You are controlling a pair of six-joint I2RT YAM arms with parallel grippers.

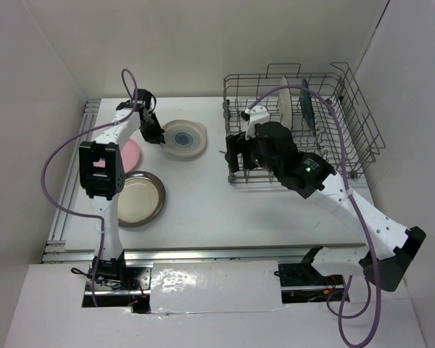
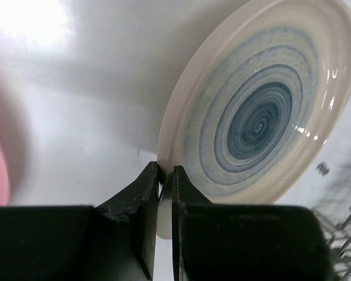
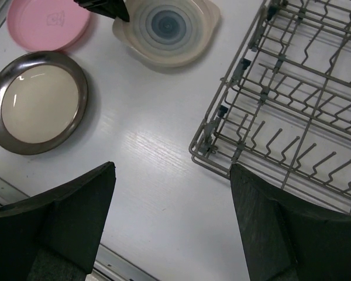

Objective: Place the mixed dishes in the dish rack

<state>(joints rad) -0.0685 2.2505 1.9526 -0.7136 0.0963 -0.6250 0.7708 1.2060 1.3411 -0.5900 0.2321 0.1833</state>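
The cream plate with blue centre (image 1: 184, 138) is held just above the table, left of the dish rack (image 1: 351, 109). My left gripper (image 1: 156, 135) is shut on that plate's left rim; the left wrist view shows the fingers (image 2: 146, 199) pinching the rim of the plate (image 2: 263, 111). The pink plate (image 1: 130, 153) and the brown-rimmed cream plate (image 1: 139, 198) lie by the left arm. A dark teal plate (image 1: 305, 109) and a pale plate (image 1: 283, 106) stand upright in the rack. My right gripper (image 3: 172, 175) is open and empty above the table by the rack's front left corner (image 3: 210, 149).
White walls enclose the table on the left, back and right. The rack (image 3: 304, 93) fills the right back part of the table. Purple cables loop over both arms. The table's front edge has a metal rail (image 1: 203, 254).
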